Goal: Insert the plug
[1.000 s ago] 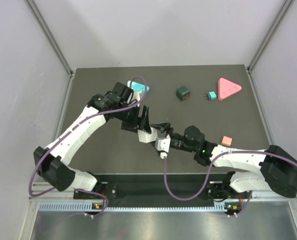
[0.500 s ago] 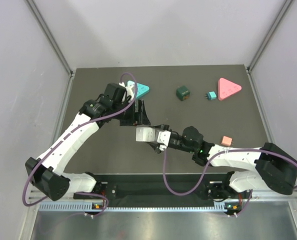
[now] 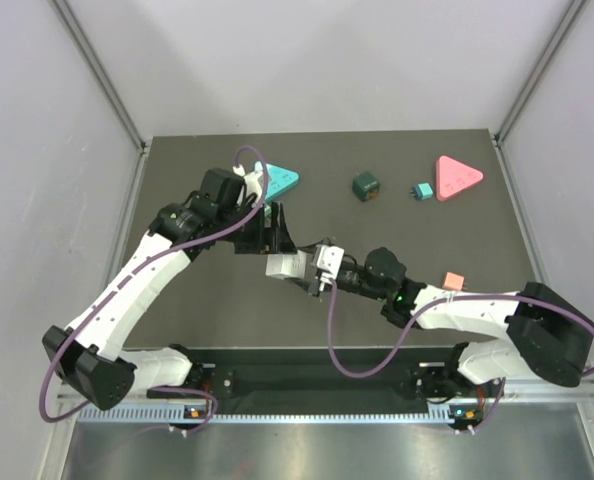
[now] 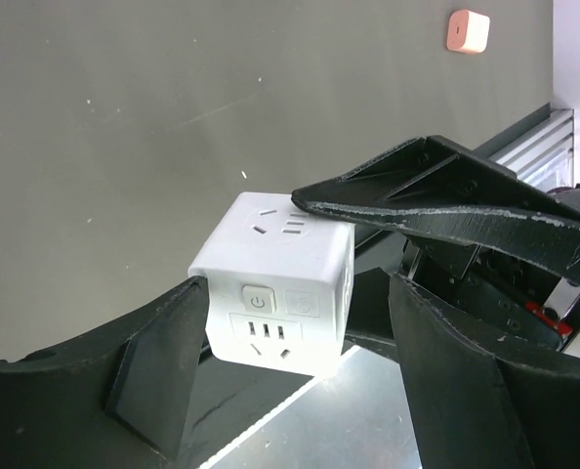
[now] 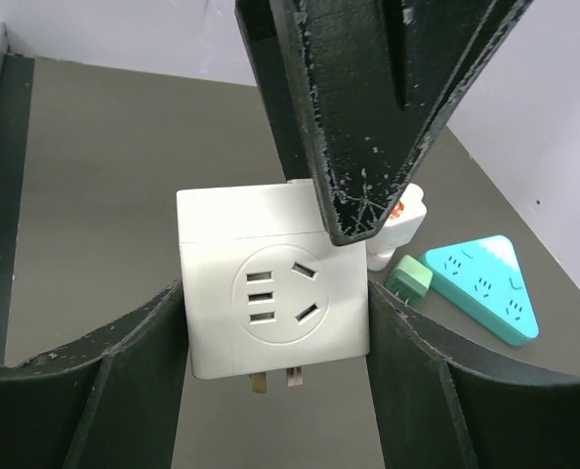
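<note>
The right gripper [image 5: 273, 327] pinches the cube [image 4: 270, 283]. Its two black fingers [image 5: 124, 362] press on two sides of the cube. The cube is white and its sides all look about the same, so it has no long side. The face with a round socket looks back at the right wrist camera. Two metal pins [image 5: 260, 383] stick out of the face at the bottom of that view and point down in it. In the left wrist view the top face has socket holes, and the face toward that camera has a button and more holes. The left gripper [image 3: 275, 238] is spread wide, with the cube in the gap between its fingers. In the left wrist view, one left finger sits right by the cube's lower corner, and I cannot tell if it touches. The other finger stands apart from the cube. From above, the cube is held over the dark mat [image 3: 227, 320], a little nearer the arm bases than the teal triangle [image 5: 480, 283]. A small green plug [image 5: 408, 277] lies just beside the triangle's corner. A white plug [image 5: 399, 220] lies just past the green one. A green box [image 3: 366, 185] sits to the right of the triangle. A pink triangle [image 3: 459, 177] sits well apart, farther right.
</note>
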